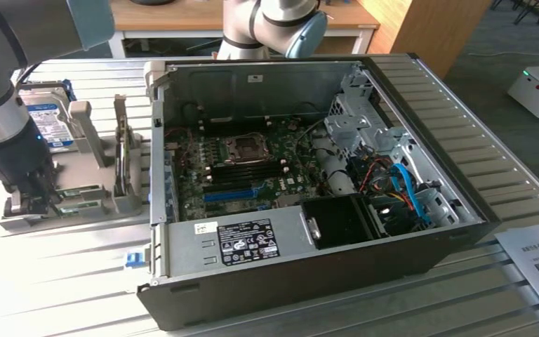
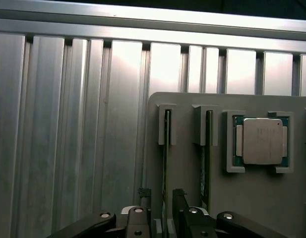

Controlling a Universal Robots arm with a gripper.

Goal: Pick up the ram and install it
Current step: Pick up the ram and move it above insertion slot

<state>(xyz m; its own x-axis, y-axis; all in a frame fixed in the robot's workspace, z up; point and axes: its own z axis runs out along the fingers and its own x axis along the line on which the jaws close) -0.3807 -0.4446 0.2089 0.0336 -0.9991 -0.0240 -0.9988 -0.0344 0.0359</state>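
The open computer case takes up the middle of the slatted metal table, and its motherboard is bare to the room. In the exterior view, at nine o'clock from the case, the arm holds its gripper low over a grey holder tray. A hard drive with a blue label is propped at about twelve o'clock from the gripper.

Seen from the wrist, the tool is released: the jaws stand parted, one finger on each side of the ram, and they are not pinching it. The ram stands on its thin edge in a slot of the tray, with nothing lifted. A second stick stands the same way in the neighbouring slot. Just past that, a processor chip lies flat in its own pocket. The ram sits in the tray, well apart from the motherboard inside the case.
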